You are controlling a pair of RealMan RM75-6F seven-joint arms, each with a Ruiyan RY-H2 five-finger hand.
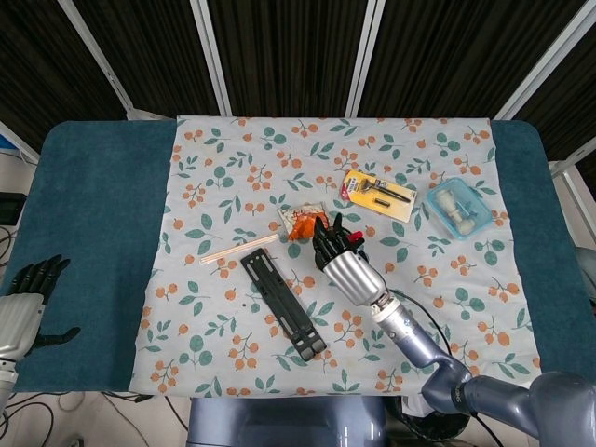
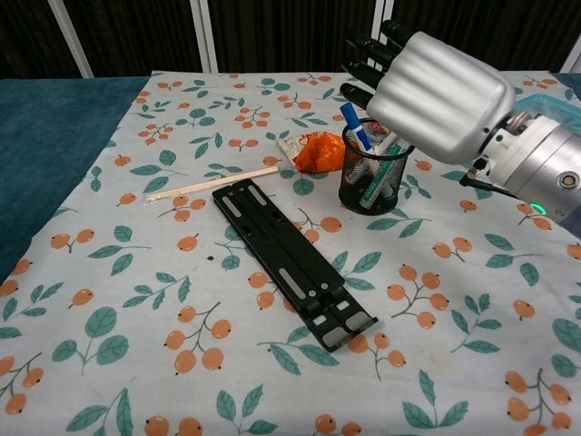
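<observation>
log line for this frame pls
right hand: open above mesh pen cup | green pen: in cup | left hand: idle at table edge

I have open cloth near my right hand [image 2: 442, 95]; the black stand [image 2: 292, 262] blocks left; the pen cup [image 2: 375, 170] sits beneath.

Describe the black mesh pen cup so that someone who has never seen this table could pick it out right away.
On the floral tablecloth, look right of centre, just below the right robot hand. There stands the round black wire-mesh pen cup, upright, with a blue-capped marker sticking out. It is the only upright container; the orange snack packet to its left and the long black folding stand lie flat.
</observation>
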